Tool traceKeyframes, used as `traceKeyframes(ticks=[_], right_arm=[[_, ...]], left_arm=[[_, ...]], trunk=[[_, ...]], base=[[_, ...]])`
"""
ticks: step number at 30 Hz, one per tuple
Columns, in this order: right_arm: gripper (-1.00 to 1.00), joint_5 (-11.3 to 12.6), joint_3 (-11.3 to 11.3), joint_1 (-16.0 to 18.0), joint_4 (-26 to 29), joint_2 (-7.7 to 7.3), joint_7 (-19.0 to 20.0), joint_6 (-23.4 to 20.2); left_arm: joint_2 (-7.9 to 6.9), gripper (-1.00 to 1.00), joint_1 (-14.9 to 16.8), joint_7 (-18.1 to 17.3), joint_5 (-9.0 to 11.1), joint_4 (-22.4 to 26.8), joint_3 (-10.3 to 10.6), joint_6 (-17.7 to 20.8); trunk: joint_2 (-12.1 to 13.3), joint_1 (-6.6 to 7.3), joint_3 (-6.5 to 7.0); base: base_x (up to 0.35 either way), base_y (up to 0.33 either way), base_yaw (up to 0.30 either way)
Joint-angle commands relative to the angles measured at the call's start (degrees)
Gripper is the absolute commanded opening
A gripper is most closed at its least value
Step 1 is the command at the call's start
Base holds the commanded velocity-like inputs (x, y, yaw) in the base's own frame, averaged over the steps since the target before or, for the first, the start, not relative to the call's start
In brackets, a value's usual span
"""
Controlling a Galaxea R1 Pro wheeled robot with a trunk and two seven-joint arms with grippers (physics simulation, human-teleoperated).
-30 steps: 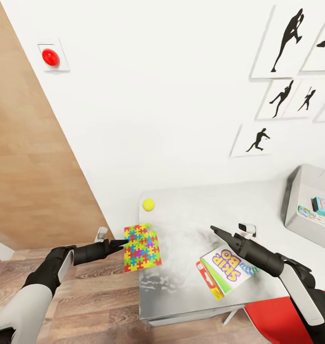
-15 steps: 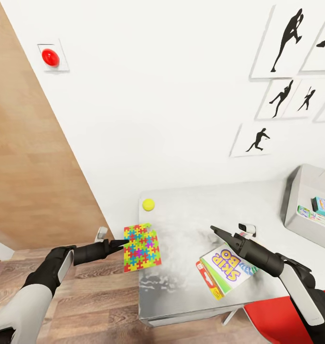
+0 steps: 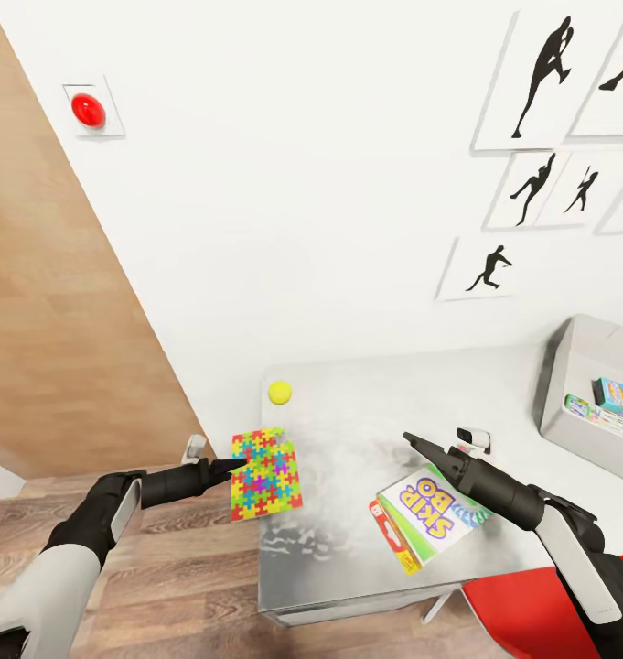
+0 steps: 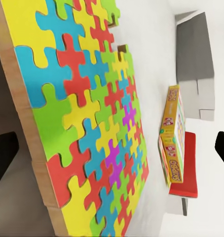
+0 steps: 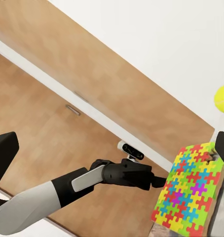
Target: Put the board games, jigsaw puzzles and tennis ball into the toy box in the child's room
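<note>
reaching in from the table's near left corner, the left gripper (image 3: 241,468) has its fingertips at the left edge of a jigsaw puzzle (image 3: 266,473), a flat box covered in bright interlocking pieces; the box lies on the table (image 3: 348,549) with its left side overhanging the edge. in the left wrist view the puzzle (image 4: 82,123) shows close up between the two dark fingers, which stand wide on either side of it, though whether they press on the box i cannot tell. a tennis ball (image 3: 279,392) sits near the table's far left corner, apart from the puzzle. the right gripper (image 3: 412,443) hovers over the middle of the table, just above a green-and-white board game (image 3: 430,513) printed "skip bo", which lies on the table near the front edge; its fingers stand wide open and carry nothing, and the right wrist view gives a clear sight of the gap. the toy box (image 3: 567,366), light grey, stands at the far right of the table with a blue game box (image 3: 619,394) inside it. black silhouette pictures (image 3: 531,183) hang on the white wall, and a red button (image 3: 88,110) is mounted higher to the left. the right wrist view looks across at the left arm (image 5: 92,180), the puzzle (image 5: 191,195) and the ball (image 5: 222,98).
</note>
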State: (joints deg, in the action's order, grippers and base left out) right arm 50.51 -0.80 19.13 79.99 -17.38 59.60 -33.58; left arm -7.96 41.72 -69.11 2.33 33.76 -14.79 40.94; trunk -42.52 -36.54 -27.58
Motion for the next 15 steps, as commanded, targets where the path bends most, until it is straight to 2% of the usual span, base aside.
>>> traceKeyframes(ticks=[1, 15], right_arm=[[1.0, 0.4, 0.0, 0.0, 0.0, -0.02, 0.0, -0.4], [1.0, 0.4, 0.0, 0.0, 0.0, -0.02, 0.0, -0.4]], left_arm=[[0.01, 1.0, 0.0, -0.1, 0.1, 0.0, -0.1, 0.5], [0.05, 1.0, 0.0, -0.1, 0.1, 0.0, -0.1, 0.5]], trunk=[[-0.1, -0.01, -0.06], [-0.1, -0.01, -0.06]], base=[[0.0, -0.052, 0.0], [0.0, -0.008, 0.0]])
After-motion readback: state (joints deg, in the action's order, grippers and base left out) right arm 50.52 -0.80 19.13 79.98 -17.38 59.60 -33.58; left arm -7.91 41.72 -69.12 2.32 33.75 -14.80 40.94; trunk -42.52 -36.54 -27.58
